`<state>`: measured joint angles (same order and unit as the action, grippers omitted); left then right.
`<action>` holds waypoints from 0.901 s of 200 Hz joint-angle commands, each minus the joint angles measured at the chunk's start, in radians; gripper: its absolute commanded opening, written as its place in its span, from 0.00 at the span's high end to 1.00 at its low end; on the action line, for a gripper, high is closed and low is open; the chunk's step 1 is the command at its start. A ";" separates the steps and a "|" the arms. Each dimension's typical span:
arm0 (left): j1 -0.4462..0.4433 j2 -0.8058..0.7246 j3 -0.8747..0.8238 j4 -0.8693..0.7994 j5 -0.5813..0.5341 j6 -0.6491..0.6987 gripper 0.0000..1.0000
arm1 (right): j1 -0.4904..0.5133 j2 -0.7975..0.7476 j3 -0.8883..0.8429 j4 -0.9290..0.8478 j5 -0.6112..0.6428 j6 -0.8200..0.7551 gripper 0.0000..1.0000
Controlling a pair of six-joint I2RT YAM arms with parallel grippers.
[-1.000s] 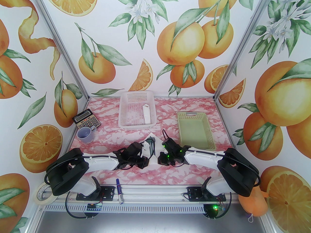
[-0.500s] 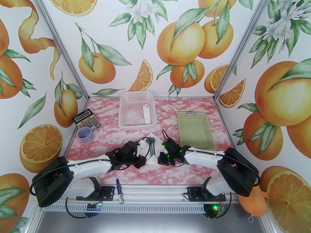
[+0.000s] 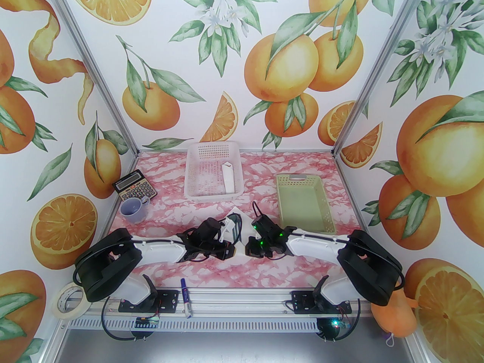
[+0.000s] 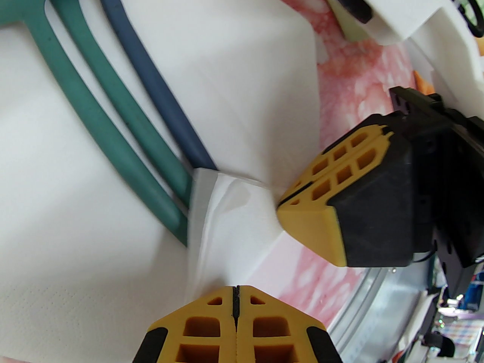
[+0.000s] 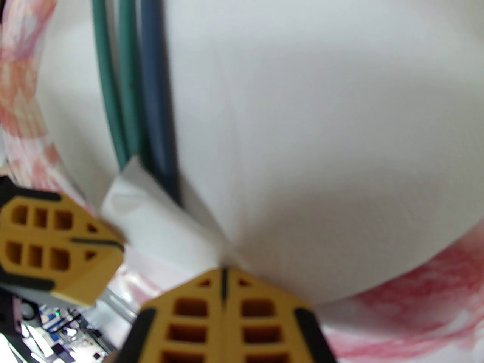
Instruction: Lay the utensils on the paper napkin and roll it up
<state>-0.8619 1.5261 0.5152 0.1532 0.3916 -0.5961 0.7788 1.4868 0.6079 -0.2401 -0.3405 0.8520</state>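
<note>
At 6 o'clock, a blue-capped marker pen (image 3: 186, 300) lies on the metal rail at the near edge. A roll of tape (image 3: 66, 303) sits at 8 o'clock.

Just beyond, at the middle of the pink marbled table (image 3: 264, 274), the left gripper (image 3: 230, 251) and right gripper (image 3: 249, 247) sit close beside each other. Each has its yellow fingers pressed together, pinching the near edge of the paper napkin (image 4: 234, 70). Between the two tips, a small flap of napkin is lifted and folded over the handle ends of the utensils (image 4: 94, 115).

The utensils show as two teal-green handles and one dark blue one. They lie side by side on the white napkin, running toward 12 o'clock.

Farther back, a lilac cup (image 3: 133, 209) and a calculator (image 3: 135, 190) stand at 10 o'clock. A pale green basket (image 3: 281, 202) sits at 2 o'clock and a white mesh basket (image 3: 193, 172) at 12 o'clock.
</note>
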 commanded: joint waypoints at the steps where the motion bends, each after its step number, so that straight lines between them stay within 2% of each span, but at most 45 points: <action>1: 0.005 0.001 0.016 0.019 -0.025 -0.001 1.00 | 0.007 0.026 -0.009 -0.070 0.041 -0.005 1.00; 73: 0.006 0.034 0.002 0.004 -0.025 0.006 1.00 | 0.007 -0.010 0.023 -0.064 0.043 -0.016 1.00; 112: 0.005 0.026 -0.006 -0.001 -0.036 0.005 1.00 | -0.015 -0.057 0.074 -0.098 0.050 -0.041 0.91; 154: 0.005 0.028 -0.004 -0.003 -0.034 0.006 1.00 | -0.131 -0.102 0.093 -0.155 0.060 -0.103 0.82; 180: 0.006 0.025 -0.005 -0.003 -0.036 0.005 1.00 | -0.179 -0.074 0.146 -0.242 0.147 -0.173 0.74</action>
<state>-0.8623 1.5509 0.5152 0.1566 0.3737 -0.5957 0.6300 1.4006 0.6998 -0.3779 -0.2886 0.7589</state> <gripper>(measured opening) 0.058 0.217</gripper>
